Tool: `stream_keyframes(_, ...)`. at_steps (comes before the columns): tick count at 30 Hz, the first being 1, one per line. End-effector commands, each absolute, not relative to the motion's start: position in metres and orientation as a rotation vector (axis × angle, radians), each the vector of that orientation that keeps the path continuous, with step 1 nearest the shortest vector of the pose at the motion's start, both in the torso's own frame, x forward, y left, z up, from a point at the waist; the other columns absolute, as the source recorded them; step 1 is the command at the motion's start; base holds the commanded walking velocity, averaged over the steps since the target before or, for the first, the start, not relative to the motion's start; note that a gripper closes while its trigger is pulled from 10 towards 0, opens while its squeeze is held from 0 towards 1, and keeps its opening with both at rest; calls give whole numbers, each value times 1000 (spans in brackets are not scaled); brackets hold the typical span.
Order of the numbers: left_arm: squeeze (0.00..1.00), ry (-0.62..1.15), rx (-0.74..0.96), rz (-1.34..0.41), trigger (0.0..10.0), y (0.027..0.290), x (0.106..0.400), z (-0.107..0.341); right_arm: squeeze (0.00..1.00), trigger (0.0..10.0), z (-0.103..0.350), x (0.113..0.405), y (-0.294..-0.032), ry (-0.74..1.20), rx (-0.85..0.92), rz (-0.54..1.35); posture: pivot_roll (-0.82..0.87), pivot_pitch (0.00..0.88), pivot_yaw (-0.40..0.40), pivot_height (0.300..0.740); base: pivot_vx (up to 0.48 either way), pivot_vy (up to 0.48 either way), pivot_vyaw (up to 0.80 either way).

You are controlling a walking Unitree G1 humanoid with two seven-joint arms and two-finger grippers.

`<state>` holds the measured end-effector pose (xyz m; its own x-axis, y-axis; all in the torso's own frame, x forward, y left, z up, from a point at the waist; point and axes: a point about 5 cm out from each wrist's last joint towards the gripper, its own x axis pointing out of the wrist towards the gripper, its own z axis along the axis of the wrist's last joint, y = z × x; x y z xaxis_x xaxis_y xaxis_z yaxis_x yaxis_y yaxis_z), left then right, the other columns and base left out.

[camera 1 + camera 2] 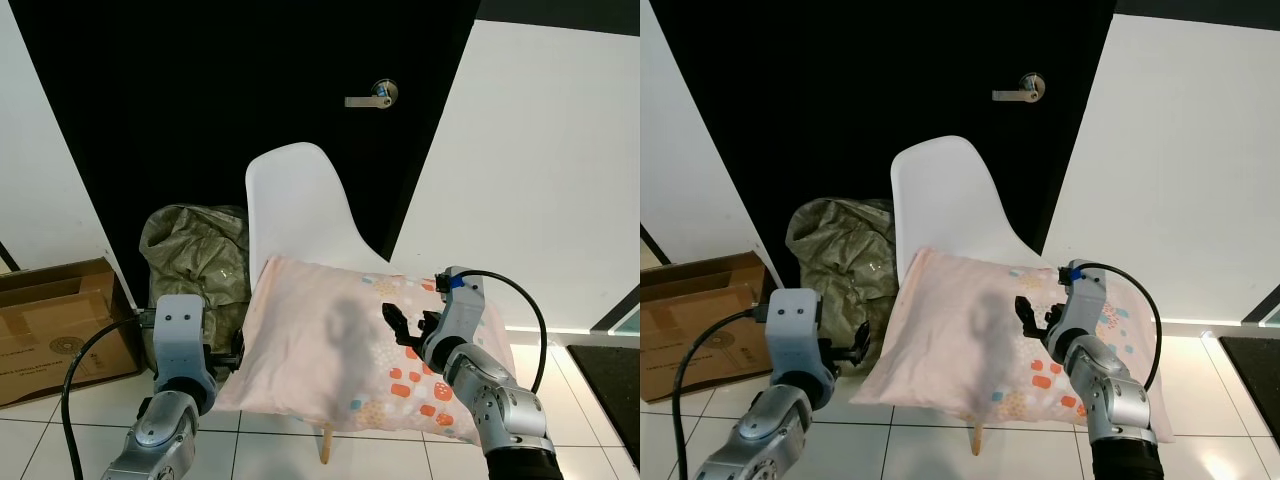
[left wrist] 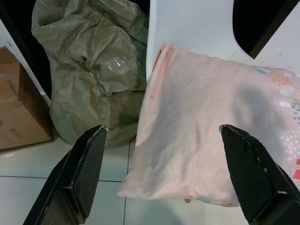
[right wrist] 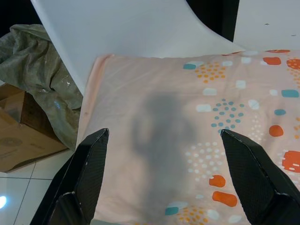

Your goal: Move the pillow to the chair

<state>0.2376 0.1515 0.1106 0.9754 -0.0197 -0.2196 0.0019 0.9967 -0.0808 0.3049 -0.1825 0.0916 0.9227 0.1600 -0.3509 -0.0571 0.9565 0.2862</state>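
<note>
A pink pillow (image 1: 320, 340) with orange and blue dots lies flat across the seat of the white chair (image 1: 300, 200), overhanging its front and right side. My left gripper (image 1: 237, 352) is open beside the pillow's left edge, low and apart from it; in the left wrist view its fingers (image 2: 89, 164) frame the pillow's left corner (image 2: 187, 140). Over the patterned right half hovers my right gripper (image 1: 408, 325), open and holding nothing. In the right wrist view the pillow (image 3: 187, 140) spreads between its fingers (image 3: 91, 173).
A crumpled grey-green sack (image 1: 195, 255) sits on the floor left of the chair, with a cardboard box (image 1: 55, 320) further left. Behind stands a black door (image 1: 200, 90) with a lever handle (image 1: 372, 98). A dark mat (image 1: 610, 385) lies on the tiles at right.
</note>
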Motion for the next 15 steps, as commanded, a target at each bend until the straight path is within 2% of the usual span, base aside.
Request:
stream_keyframes(1,0,239,-72,-17,10000,150,237,108,0,10000,93,305,-183,384,261,109,-98,33,-63,720,0,0,0)
stream_keyframes(15,0,240,-68,-17,10000,151,236,108,0,10000,92,305,-182,384,260,107,-97,36,-57,720,0,0,0)
